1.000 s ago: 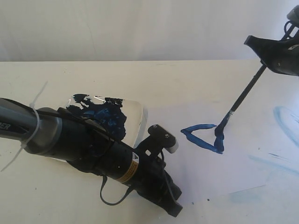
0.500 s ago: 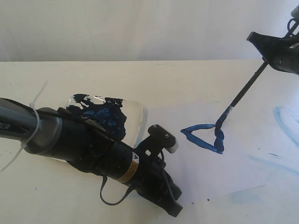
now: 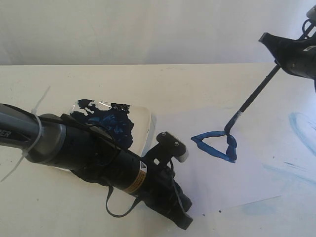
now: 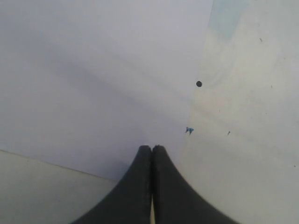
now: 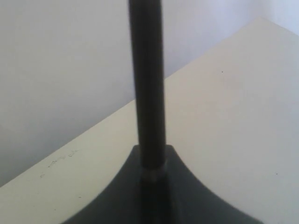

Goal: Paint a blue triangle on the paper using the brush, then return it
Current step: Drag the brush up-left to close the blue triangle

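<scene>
The cream bench (image 3: pixel 74 79) carries the paper (image 3: pixel 256 177). A paint-smeared plate (image 3: pixel 143 123) sits just beside the paper's left edge. The left gripper (image 4: pixel 152 148) is closed and empty at the paper's near edge. Above the paper's far right, the right gripper (image 3: pixel 276 57) clamps the brush (image 3: pixel 252 98). The brush slants down onto the paper, with its tip at the top corner of the blue triangle (image 3: pixel 217 144) mid-sheet.

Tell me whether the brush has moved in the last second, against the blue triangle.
Yes. The brush has moved: its tip climbed the right side of the blue triangle to the upper right corner.
</scene>
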